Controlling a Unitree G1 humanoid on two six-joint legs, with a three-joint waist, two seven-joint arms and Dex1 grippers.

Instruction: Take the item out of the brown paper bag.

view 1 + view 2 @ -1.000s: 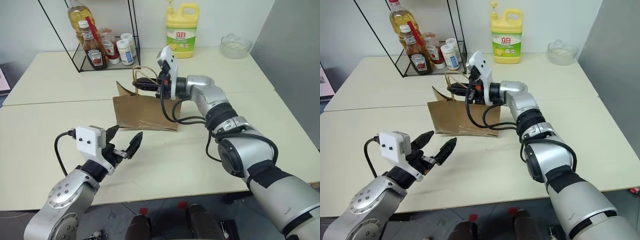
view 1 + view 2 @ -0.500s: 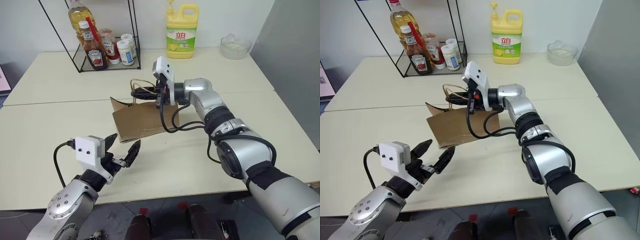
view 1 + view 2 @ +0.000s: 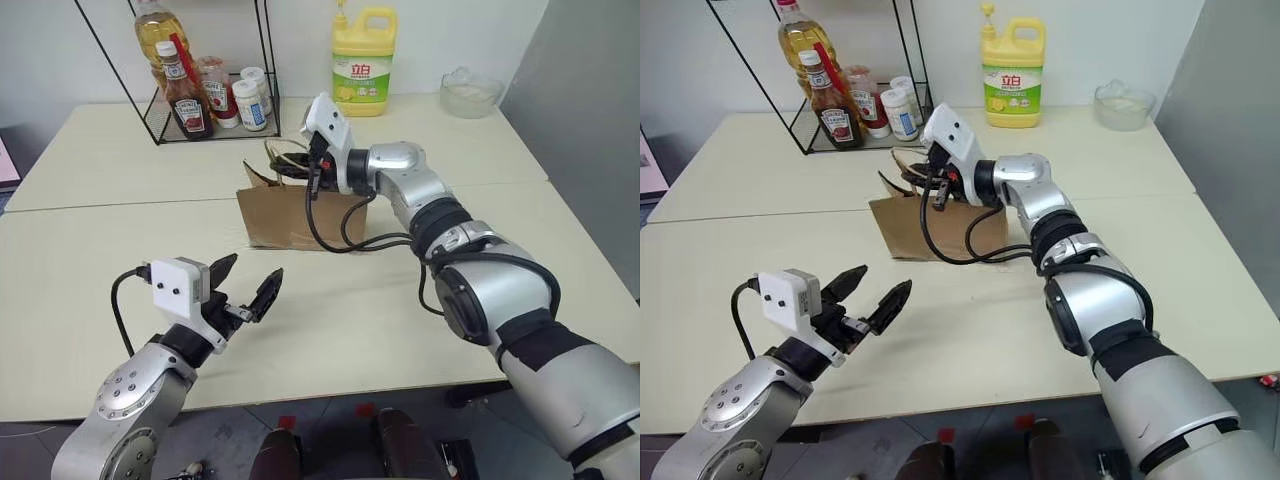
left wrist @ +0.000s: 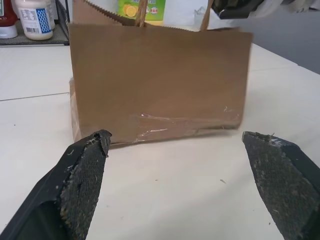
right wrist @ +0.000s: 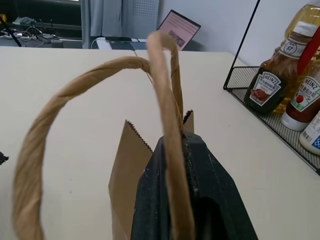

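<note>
A pale table (image 3: 90, 250) was set against a white wall, with a black wire rack (image 3: 215, 128) of sauce bottles and a yellow detergent bottle (image 3: 362, 62) at its far side. The brown paper bag (image 3: 300, 215) was stood upright near the middle of the table. The right gripper (image 3: 288, 170) was pressed together on the bag's twisted handles (image 5: 165, 90) above its open top. The left gripper (image 3: 246, 283) was held spread wide, nearer the table's front edge, apart from the bag and pointed towards it. The item could not be seen.
</note>
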